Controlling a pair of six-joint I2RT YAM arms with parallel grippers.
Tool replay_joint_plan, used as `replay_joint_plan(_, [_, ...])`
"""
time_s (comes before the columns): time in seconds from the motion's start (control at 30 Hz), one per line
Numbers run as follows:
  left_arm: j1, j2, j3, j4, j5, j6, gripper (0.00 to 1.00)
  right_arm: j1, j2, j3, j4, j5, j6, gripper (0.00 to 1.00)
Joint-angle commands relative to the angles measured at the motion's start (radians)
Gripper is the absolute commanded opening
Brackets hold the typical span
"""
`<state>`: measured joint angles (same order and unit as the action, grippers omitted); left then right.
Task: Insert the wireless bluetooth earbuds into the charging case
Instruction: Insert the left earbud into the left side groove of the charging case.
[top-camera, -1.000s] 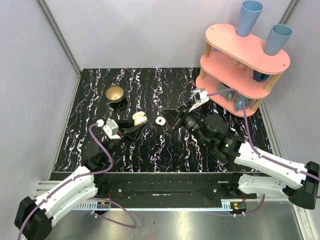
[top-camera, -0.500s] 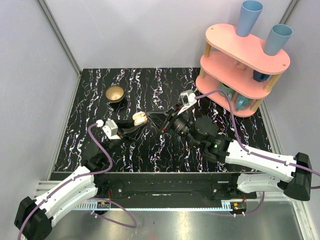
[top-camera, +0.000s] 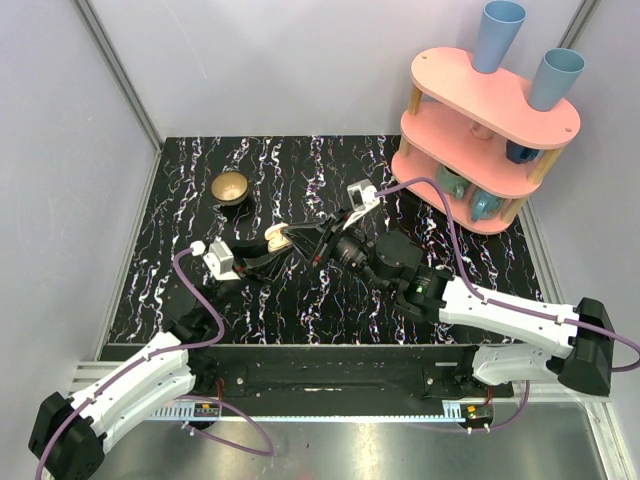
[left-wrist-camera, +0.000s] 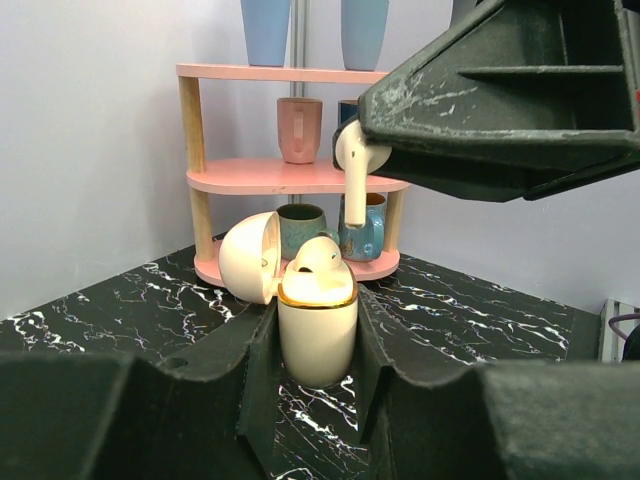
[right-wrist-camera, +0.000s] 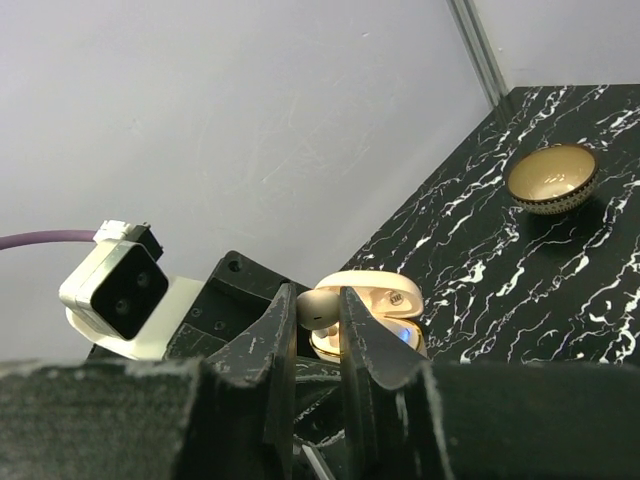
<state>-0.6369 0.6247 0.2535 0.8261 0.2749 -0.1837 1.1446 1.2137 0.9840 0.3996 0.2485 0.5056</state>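
Cream plastic with a gold rim: the charging case (left-wrist-camera: 318, 325), upright near the middle of the black marbled table (top-camera: 330, 300), lid (left-wrist-camera: 248, 258) hinged open and leaning to the left in the left wrist view. Gripped from both sides by the left gripper (top-camera: 276, 245), jaws pressed tight against the case body. Standing on the table or held just over it: not possible to tell. In the open top, a seated bud (left-wrist-camera: 316, 254), cream like the case. Just above the case and apart from it, a white earbud (left-wrist-camera: 349, 165) with the stem pointing straight down, pinched at its head by the right gripper (right-wrist-camera: 318, 316), jaws closed on it. Both grippers almost tip to tip in the top view. Further back on the left, well apart, a small gold-brown bowl (top-camera: 231, 187). In the far right corner, a pink shelf (top-camera: 470, 105) with two blue cups (top-camera: 497, 35) on the top board and mugs (left-wrist-camera: 299, 128) on the lower boards.
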Motion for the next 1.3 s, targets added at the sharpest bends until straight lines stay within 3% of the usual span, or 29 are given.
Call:
replay_joint_plan(0.0, [0.0, -0.003, 0.004, 0.074, 0.017, 0.004, 0.0, 0.018, 0.009, 0.065, 0.056, -0.018, -0.007, 0.0])
replay_joint_plan(1.27, [-0.001, -0.034, -0.016, 0.077, -0.014, 0.006, 0.0, 0.052, 0.072, 0.065, -0.024, 0.067, -0.01, 0.0])
